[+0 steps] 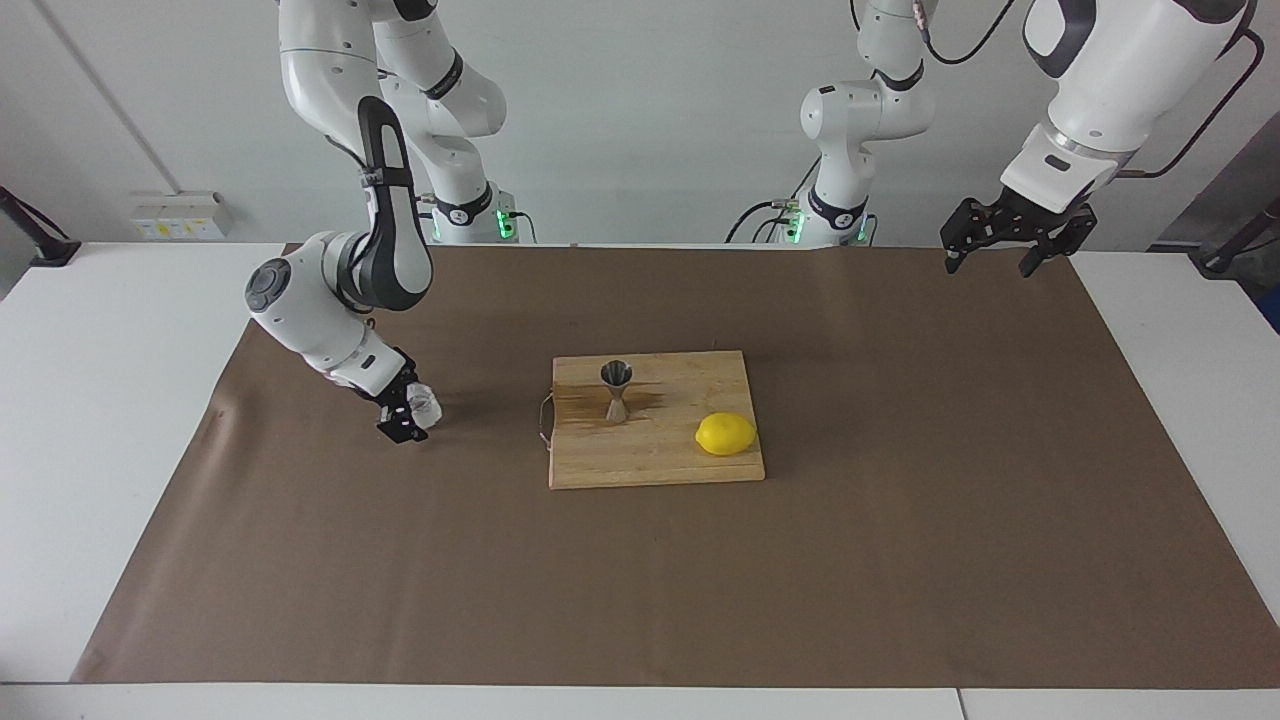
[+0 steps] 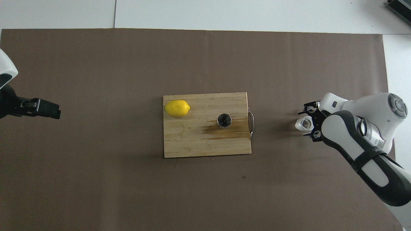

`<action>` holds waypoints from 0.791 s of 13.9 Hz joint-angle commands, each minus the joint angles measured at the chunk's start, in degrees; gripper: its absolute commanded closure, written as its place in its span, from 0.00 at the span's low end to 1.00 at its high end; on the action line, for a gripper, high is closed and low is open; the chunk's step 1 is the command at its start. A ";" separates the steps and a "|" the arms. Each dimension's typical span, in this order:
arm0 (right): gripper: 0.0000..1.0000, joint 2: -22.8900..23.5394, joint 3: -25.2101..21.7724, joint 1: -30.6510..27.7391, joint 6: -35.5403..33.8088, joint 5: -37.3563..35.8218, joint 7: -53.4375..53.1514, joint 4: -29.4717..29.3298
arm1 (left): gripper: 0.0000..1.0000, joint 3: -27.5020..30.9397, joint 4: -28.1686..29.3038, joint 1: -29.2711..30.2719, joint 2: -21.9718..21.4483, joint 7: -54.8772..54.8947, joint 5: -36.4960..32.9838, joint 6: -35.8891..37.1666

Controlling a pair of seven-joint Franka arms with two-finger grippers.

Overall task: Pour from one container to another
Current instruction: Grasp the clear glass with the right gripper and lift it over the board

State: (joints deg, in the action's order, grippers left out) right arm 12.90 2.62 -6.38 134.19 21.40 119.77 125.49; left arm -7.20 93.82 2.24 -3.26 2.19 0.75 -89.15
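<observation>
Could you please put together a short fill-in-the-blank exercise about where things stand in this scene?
1. The steel jigger stands upright on the wooden ____.
2. The right hand is down at the clear glass tumbler, which is on the brown ____, off the board.
3. The yellow ____ lies on the board, toward the left arm's end of it.
4. The left hand waits in the air with its fingers ____.

Missing words: cutting board; paper; lemon; open

A robotics lab: two white Franka arms [image 1: 340,290] mounted at a white table [image 1: 110,400] covered with brown paper [image 1: 900,500], against bare walls.
</observation>
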 commanded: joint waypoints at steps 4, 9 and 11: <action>1.00 -0.50 0.19 -0.30 0.81 1.72 1.34 0.46 | 0.00 0.26 0.93 1.36 -0.52 0.80 2.06 -3.05; 1.00 -1.73 0.28 -0.22 0.29 1.72 0.82 -0.07 | 0.00 -0.01 -1.97 0.74 1.85 0.80 -1.19 -2.44; 1.00 -2.87 0.36 1.27 -0.15 1.63 -2.16 -0.68 | 0.00 -0.01 -2.15 0.66 2.21 0.80 -0.93 -2.26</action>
State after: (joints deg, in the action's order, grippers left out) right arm 11.94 2.65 -6.28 134.20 21.45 119.45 124.87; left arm -6.91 93.19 2.79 -2.20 2.27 0.77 -91.54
